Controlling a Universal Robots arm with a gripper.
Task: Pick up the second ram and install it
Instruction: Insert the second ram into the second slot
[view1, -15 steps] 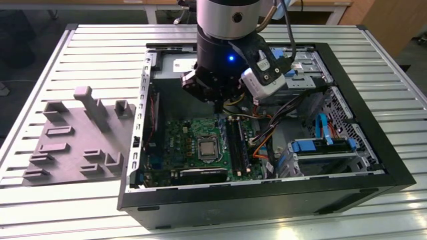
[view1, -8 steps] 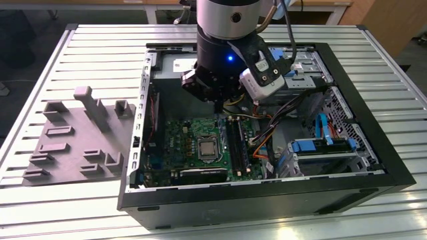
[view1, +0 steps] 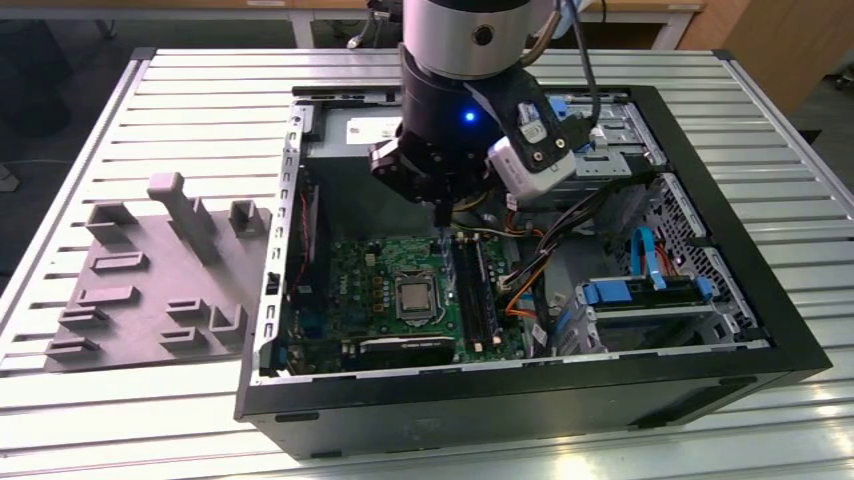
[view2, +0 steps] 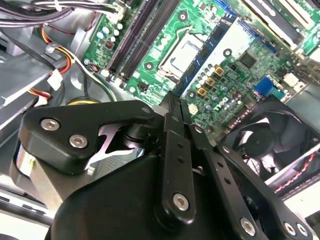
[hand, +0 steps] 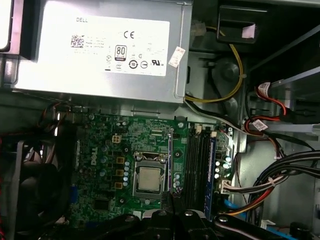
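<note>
The whole scene is being viewed from high up and at a slant in the exterior view: the worktop (view1: 200, 90), the open case (view1: 747, 330) and the arm (view1: 467, 60) are being taken in from some way off. In both wrist views the inside of the case is being looked down into from close by, past the end effector (view2: 173, 98), which is being shown large in the foreground. The motherboard (hand: 105, 150) and its socket (hand: 149, 179) are being shared by all three views. The power supply (hand: 105, 50) is being faced in the first wrist view, and the fan (view2: 265, 145) in the second.
</note>
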